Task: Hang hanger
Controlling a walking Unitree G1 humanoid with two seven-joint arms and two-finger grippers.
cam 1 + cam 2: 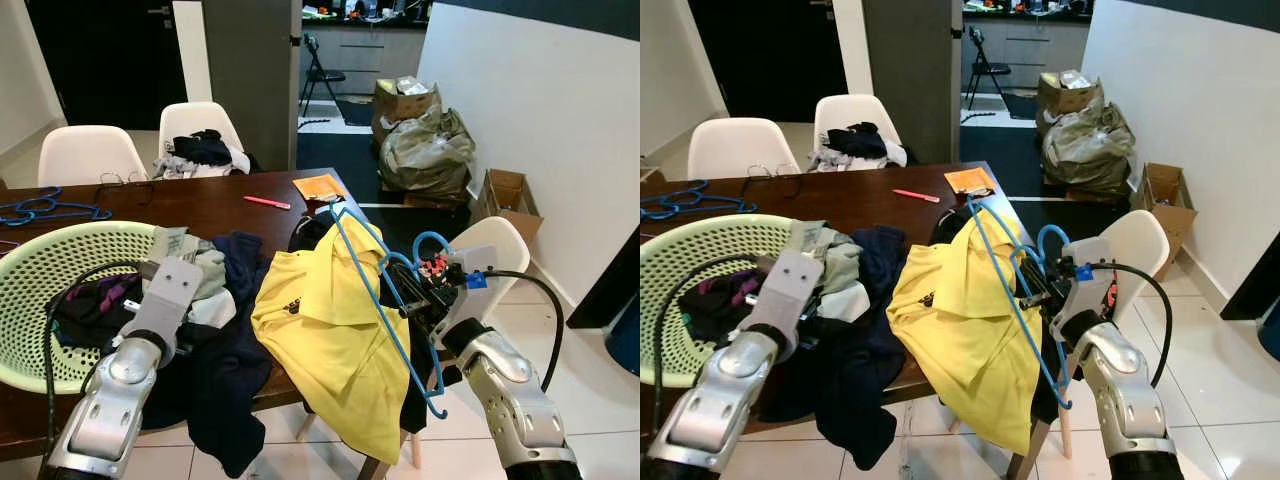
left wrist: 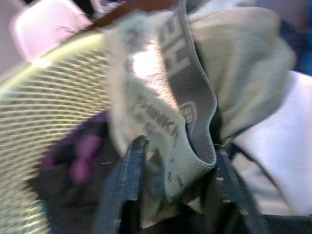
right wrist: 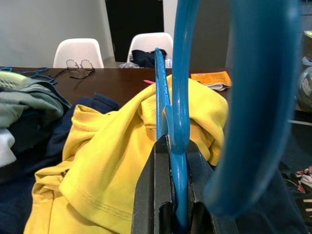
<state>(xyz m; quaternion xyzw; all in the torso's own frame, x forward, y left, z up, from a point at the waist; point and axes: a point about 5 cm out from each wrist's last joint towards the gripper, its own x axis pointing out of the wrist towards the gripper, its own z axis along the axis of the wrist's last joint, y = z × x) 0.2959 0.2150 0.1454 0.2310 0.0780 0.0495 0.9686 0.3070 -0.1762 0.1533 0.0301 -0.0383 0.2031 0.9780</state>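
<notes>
- The right gripper [image 1: 418, 292] is clamped tight on a blue hanger [image 1: 385, 300], fingers [image 3: 152, 195] pressed against its neck below the hook
- A yellow shirt [image 1: 325, 335] drapes just beside that gripper, over the dark table [image 1: 215, 200] edge
- The left gripper [image 2: 178, 170] has its fingers spread around pale green cloth [image 2: 195, 92], beside the green laundry basket [image 1: 40, 265]

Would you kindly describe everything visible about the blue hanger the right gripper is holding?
The blue hanger looks like thin plastic, with a curved hook at the top and slim bars. It hangs tilted beside the table's edge, clamped near its neck by the right gripper, whose jaws are shut on it. The yellow shirt drapes against it.
</notes>
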